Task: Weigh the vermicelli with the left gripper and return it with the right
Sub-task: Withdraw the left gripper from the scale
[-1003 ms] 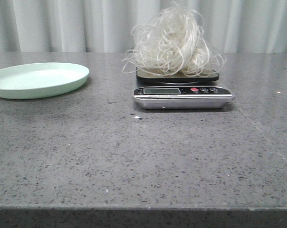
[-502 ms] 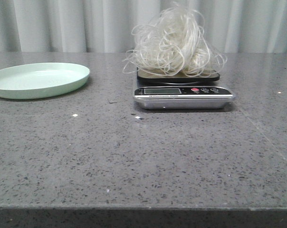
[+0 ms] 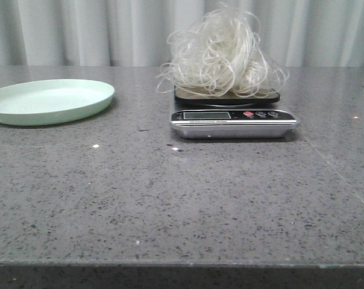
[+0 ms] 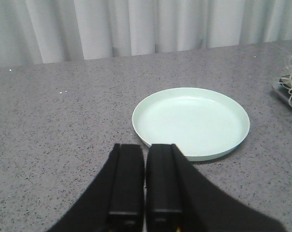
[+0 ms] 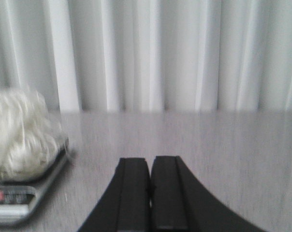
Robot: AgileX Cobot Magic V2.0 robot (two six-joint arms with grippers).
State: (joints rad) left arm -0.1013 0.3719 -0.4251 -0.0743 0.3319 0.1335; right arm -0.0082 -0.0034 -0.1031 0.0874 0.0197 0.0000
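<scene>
- The vermicelli (image 3: 221,55), a fluffy heap of thin, translucent whitish strands, was seen resting on the dark platform of a silver digital kitchen scale (image 3: 233,122), with stray loops hanging past the platform's edge.
- The round pale green plate (image 3: 49,101) lay bare on the grey speckled stone tabletop (image 3: 182,198), well apart from the scale on the robot's left.
- The weighing was judged done, so the return by the right arm was taken as the step in hand: the heap would best be pinched deep at its centre (loose strands shed easily) and lifted straight up before being carried over.
- The black right gripper (image 5: 150,193) was held low and level beside the scale, fingers pressed together on nothing.
- The black left gripper (image 4: 145,183) was likewise closed and empty, aimed at the plate.
</scene>
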